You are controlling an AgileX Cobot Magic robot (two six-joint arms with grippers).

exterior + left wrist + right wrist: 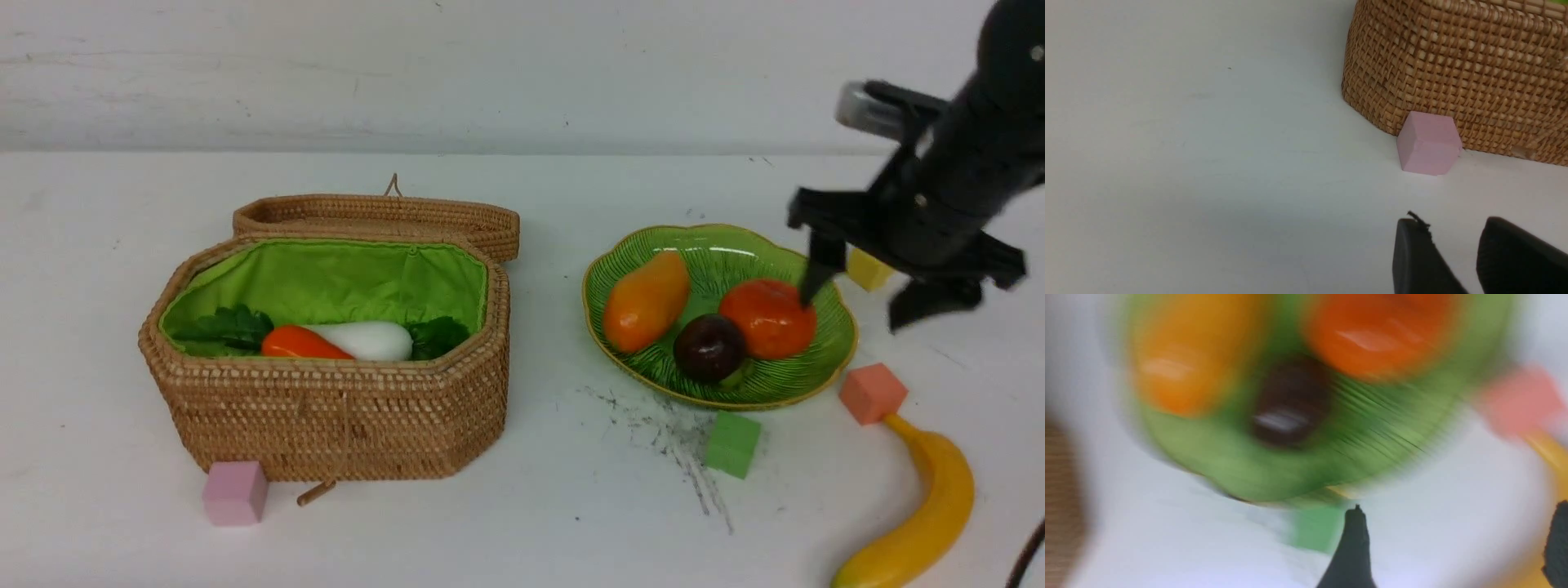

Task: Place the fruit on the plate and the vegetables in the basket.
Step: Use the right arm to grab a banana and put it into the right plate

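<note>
Front view: plate [824,359] held 3 fruit, the mango [647,300], orange [767,318] and plum [709,348]; banana [922,514] lay outside on the table. Basket [326,408] held carrot [302,343] and radish [367,339]; eggplant unseen. Right gripper [857,298] hung wide, empty; left gripper [1453,261] narrow, empty.

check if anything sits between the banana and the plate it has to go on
The salmon cube sits at the banana's tip, right between it and the plate. The green cube lies off the direct line.
</note>
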